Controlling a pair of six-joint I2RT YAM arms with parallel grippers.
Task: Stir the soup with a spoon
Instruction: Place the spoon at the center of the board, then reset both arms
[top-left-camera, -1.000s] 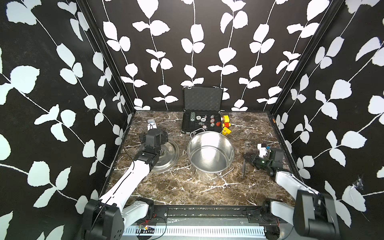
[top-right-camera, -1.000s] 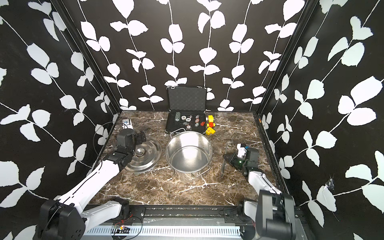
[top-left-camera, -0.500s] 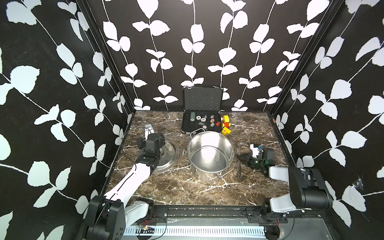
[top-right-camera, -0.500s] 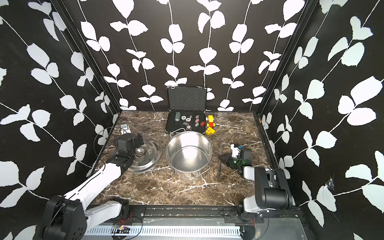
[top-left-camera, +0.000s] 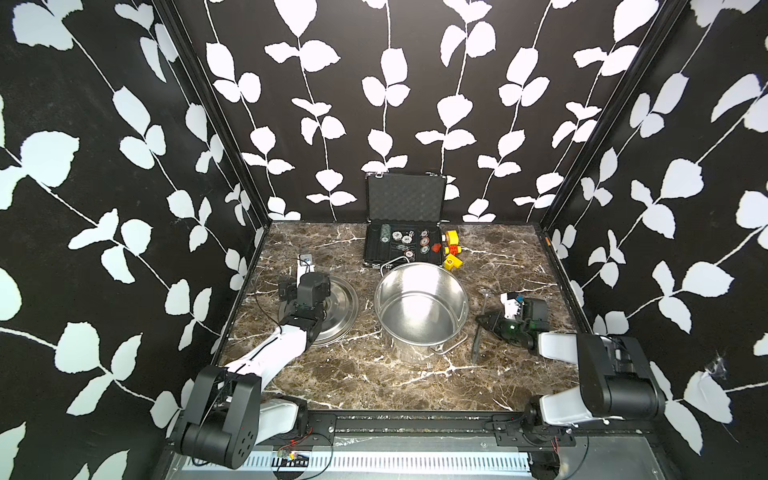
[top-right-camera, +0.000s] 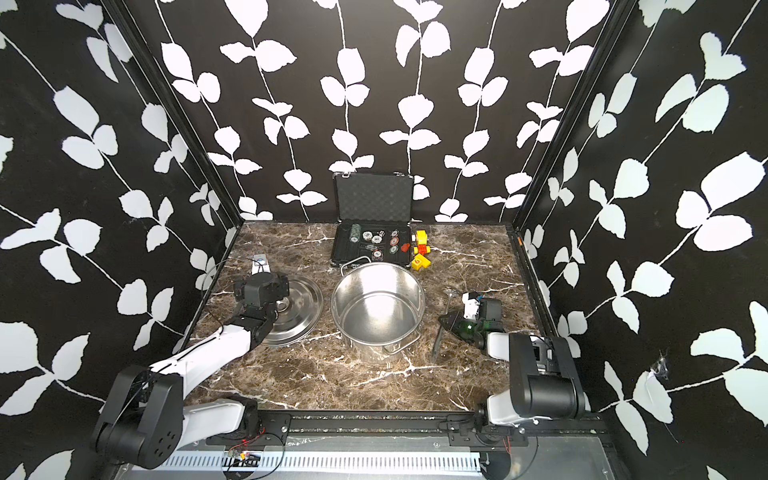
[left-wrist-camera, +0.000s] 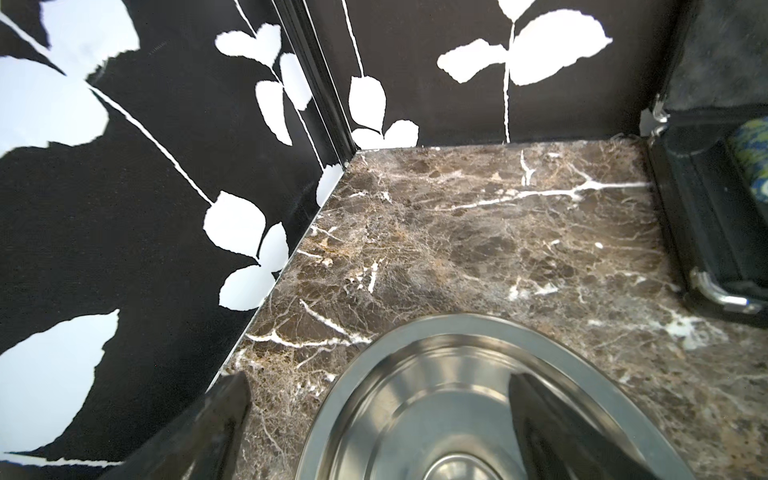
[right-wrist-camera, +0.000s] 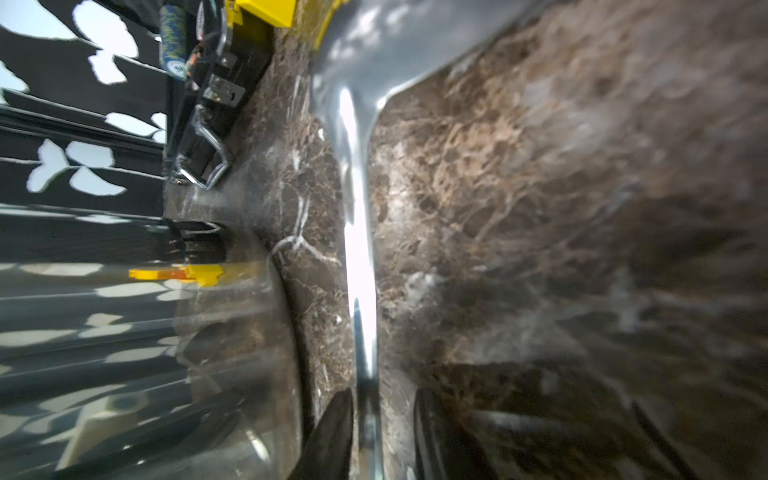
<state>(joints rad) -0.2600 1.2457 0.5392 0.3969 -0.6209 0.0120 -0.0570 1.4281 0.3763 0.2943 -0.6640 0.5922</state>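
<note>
Right jaws stand slightly parted around the spoon (right-wrist-camera: 360, 266) handle; the spoon lies on the table (top-left-camera: 374, 382) just beside the pot (top-left-camera: 464, 309). Left jaws gape wide, empty, above the lid (top-left-camera: 343, 299). Case (top-left-camera: 403, 253) and yellow blocks (top-left-camera: 452, 249) sit behind the pot.

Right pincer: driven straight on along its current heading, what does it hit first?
Most likely the marble table right beside the spoon handle: the right pincer angles downward, jaws parted astride it. The pot wall lies just beyond; depth is unclear.
</note>
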